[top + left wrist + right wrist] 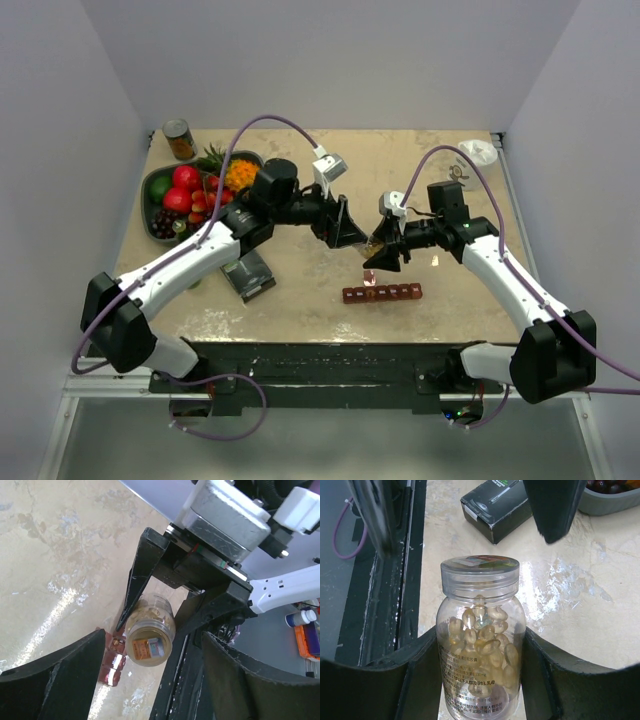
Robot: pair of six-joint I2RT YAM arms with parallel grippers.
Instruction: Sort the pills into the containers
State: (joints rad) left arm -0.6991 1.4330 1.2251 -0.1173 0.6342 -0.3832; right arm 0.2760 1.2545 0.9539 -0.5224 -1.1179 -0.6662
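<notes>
Right gripper (383, 256) is clamped about the body of the pill bottle (480, 690), and the pills (485, 635) sit inside it as a loose pale-amber heap. Its cap (480, 570) is on. The bottle hangs over the desk (300, 310), somewhat right of the middle and nearer the near edge than the far one. It is above and a little behind the containers (382, 293), the dark red strip that lies with its length along the near edge.

Left gripper (348, 232) stands wide and holds nothing. It is close by on the bottle's left and slightly toward the far edge.

The relation that matters is the bottle's axis. It runs from the right fingers out toward the left gripper, so the round top of the cap faces straight into the left wrist view. There it sits on the line between the two spread left fingers (65, 675). From the right wrist view those fingers lie beyond the cap and apart from it.

I judge the step in hand to be taking the cap off, with nothing sorted yet. The left arm is the nearer and the only free one. It would need to advance along that axis until its fingers straddle the cap, then close squarely. If it comes in off-axis it could knock the bottle askew in the right grip.
</notes>
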